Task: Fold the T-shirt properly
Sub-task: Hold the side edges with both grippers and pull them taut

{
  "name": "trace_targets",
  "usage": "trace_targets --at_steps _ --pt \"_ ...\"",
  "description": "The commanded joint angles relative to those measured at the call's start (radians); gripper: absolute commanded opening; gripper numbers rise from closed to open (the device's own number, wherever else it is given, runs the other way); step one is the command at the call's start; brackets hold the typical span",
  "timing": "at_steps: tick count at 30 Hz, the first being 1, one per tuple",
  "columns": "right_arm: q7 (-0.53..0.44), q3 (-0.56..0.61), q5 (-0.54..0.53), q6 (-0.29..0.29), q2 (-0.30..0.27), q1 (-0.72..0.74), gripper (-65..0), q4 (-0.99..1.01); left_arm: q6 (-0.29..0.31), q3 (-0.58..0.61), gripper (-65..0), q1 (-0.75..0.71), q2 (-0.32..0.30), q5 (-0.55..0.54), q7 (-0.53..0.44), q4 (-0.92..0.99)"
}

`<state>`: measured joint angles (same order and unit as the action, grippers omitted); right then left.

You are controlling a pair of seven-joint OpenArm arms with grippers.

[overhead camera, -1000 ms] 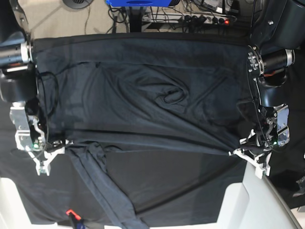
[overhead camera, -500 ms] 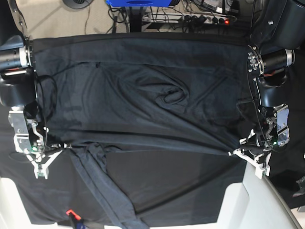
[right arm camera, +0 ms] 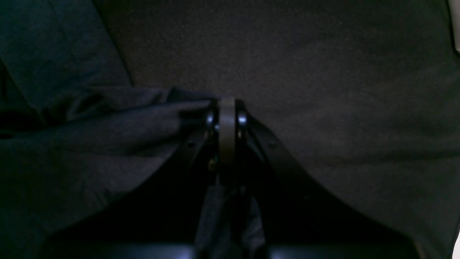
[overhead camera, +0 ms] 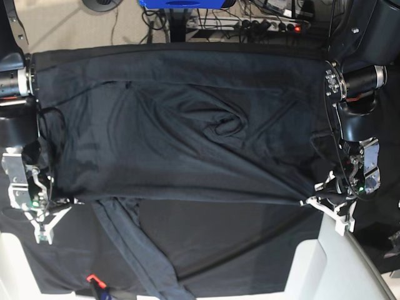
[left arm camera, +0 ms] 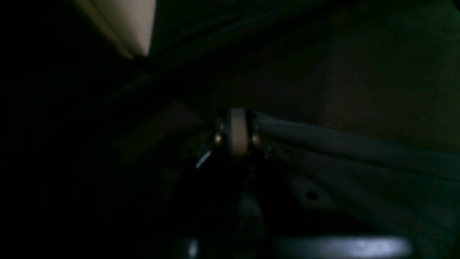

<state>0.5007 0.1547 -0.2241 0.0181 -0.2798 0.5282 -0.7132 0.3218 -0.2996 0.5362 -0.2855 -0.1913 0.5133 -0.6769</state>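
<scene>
The dark charcoal T-shirt (overhead camera: 187,137) lies spread over the black table cloth (overhead camera: 237,237), with a puckered fold near its middle. Its front edge runs taut between both grippers. One long sleeve (overhead camera: 134,250) trails toward the front edge. At the view's left, my right gripper (overhead camera: 70,202) is shut on the shirt's front corner. The right wrist view shows the closed tips (right arm camera: 226,108) with bunched T-shirt fabric (right arm camera: 107,126) meeting them. My left gripper (overhead camera: 306,200) at the view's right is shut on the opposite corner; T-shirt cloth (left arm camera: 341,151) stretches away from its tips (left arm camera: 237,122).
White table corners (overhead camera: 331,262) show at the front on both sides. A small red object (overhead camera: 92,278) sits at the front left edge. Cables and a power strip (overhead camera: 269,25) lie on the floor behind the table, beside a blue object (overhead camera: 181,3).
My right gripper has shut on the shirt's corner and moved left and toward the front, drawing that corner outward. The left arm has stayed where it was.
</scene>
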Motion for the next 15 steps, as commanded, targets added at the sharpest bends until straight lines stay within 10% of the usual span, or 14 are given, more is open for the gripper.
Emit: trace_targets --at_steps 1,15 --pt "-0.015 -0.004 0.002 -0.002 -0.016 0.030 -65.0 -0.019 0.006 -0.002 -65.0 0.029 -0.013 -0.015 -0.020 -0.022" --pt "-0.015 -0.004 0.002 -0.002 -0.014 0.013 -65.0 -0.021 0.007 -0.002 -65.0 -0.074 0.002 -0.015 -0.017 -0.169"
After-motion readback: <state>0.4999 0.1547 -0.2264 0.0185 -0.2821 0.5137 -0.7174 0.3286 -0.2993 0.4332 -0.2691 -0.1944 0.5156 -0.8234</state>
